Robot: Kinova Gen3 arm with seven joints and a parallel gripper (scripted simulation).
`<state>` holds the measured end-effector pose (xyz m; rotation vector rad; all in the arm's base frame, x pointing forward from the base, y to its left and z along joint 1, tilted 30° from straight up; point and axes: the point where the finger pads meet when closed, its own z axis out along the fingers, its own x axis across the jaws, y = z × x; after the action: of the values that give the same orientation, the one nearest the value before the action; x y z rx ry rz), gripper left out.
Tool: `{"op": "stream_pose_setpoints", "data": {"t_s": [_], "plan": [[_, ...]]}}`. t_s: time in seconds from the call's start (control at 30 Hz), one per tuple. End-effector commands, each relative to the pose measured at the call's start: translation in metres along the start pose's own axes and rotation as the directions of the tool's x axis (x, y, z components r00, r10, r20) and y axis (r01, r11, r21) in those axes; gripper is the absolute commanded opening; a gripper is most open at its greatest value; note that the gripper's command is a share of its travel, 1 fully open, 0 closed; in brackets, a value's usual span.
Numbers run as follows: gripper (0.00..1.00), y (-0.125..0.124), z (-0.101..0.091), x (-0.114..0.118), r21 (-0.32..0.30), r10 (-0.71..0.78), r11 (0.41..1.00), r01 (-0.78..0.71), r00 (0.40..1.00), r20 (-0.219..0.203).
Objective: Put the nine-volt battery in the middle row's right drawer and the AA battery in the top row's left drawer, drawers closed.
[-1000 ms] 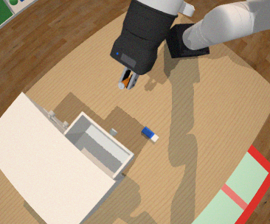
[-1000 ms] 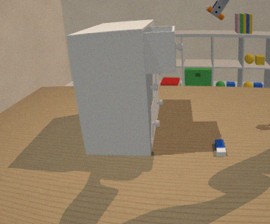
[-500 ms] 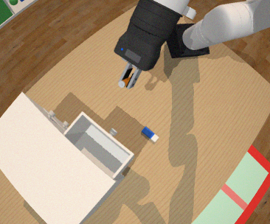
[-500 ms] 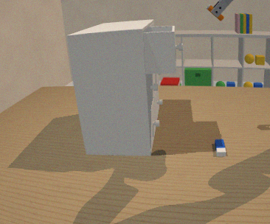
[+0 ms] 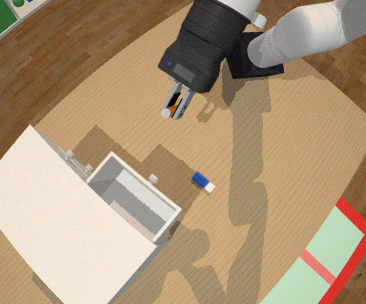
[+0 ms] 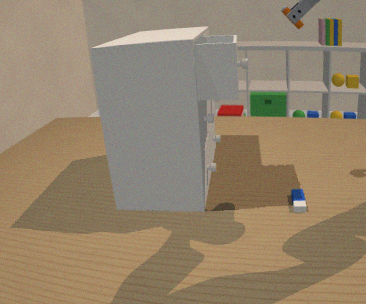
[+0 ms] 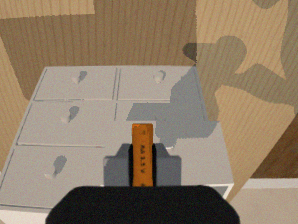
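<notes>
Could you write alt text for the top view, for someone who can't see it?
A robot gripper holds an orange battery above a wooden table. At lower left stands a white chest with one drawer pulled out; a blue-and-white block lies on the table beyond the drawer's front.

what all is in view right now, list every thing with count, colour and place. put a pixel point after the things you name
chest (image 5: 56,200) (image 6: 156,125) (image 7: 15,216): one, white, on table (image 5: 306,125) (image 6: 56,250) (image 7: 220,20)
open drawer (image 5: 166,200) (image 6: 218,70) (image 7: 210,165): one, whitish, top row left
AA battery (image 5: 171,109) (image 6: 299,24) (image 7: 142,155): one, orange, between the fingers
block (image 5: 202,182) (image 6: 298,200): one, blue and white, before the chest
table: one, tan wood, under the chest
shelf unit (image 5: 19,22) (image 6: 306,46): one, pale, background, holding coloured books, boxes, balls and blocks
red-edged panel (image 5: 348,215): one, pale green inside, beside the table
nine-volt battery: none visible
gripper (image 5: 171,114) (image 6: 293,17) (image 7: 142,158): one, grey and black, above the table
arm (image 5: 301,35): one, white, top view's upper right
</notes>
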<state>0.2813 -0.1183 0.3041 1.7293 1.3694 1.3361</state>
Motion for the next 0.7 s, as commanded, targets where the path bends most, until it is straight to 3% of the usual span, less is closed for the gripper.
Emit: {"op": "stream_pose_setpoints", "data": {"t_s": [0.0,0.67], "plan": [[0.31,-0.0001,-0.0005,0.0006,-0.016,0.011,1.0,-0.011,1.0,-0.005],[0.31,-0.0004,-0.0007,0.0006,-0.049,0.011,0.999,-0.012,1.0,-0.005]]}}
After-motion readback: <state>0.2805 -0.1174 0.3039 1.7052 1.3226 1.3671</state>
